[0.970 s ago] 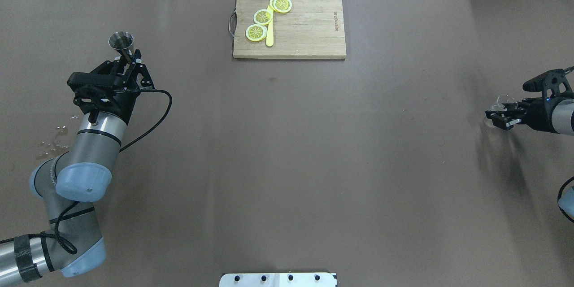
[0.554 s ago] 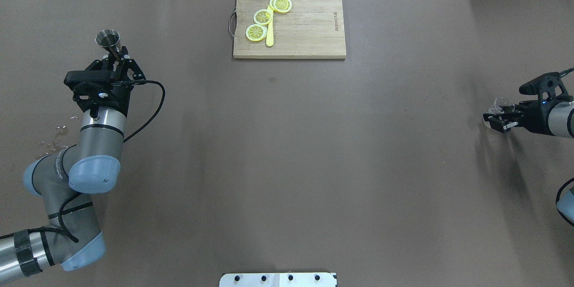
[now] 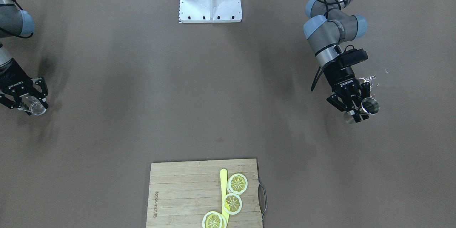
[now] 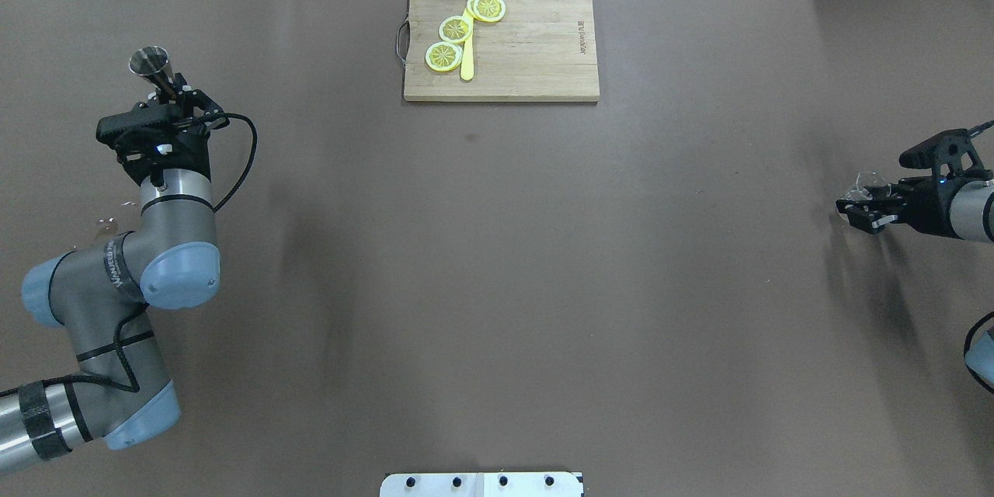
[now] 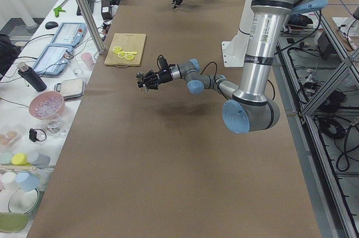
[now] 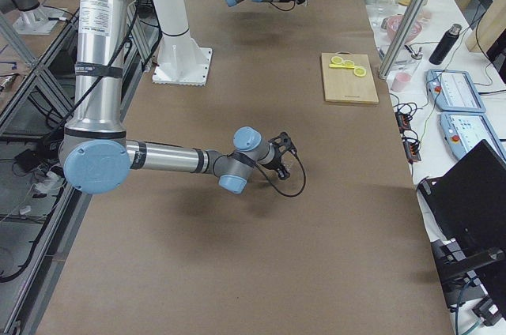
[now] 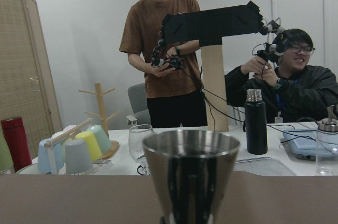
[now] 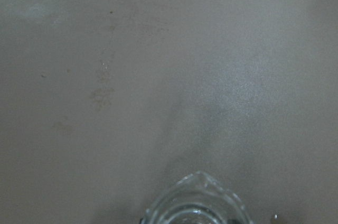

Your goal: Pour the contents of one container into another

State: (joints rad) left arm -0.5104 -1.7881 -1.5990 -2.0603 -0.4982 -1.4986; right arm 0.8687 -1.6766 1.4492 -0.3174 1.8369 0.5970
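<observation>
Left gripper (image 4: 169, 95) pinched the steel cup (image 4: 149, 60), right gripper (image 4: 862, 210) the glass (image 4: 868, 185) — far apart, pouring apparently not begun.

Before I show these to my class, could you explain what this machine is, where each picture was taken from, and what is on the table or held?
It is a robot with two jointed arms, each ending in a two-finger claw. Two pictures look down on the brown table, one from behind the robot, one facing it; two look along it from its ends; two come from cameras on the wrists. The left claw grips a steel measuring cup; the right claw grips a clear glass. A wooden cutting board carries lemon slices.
</observation>
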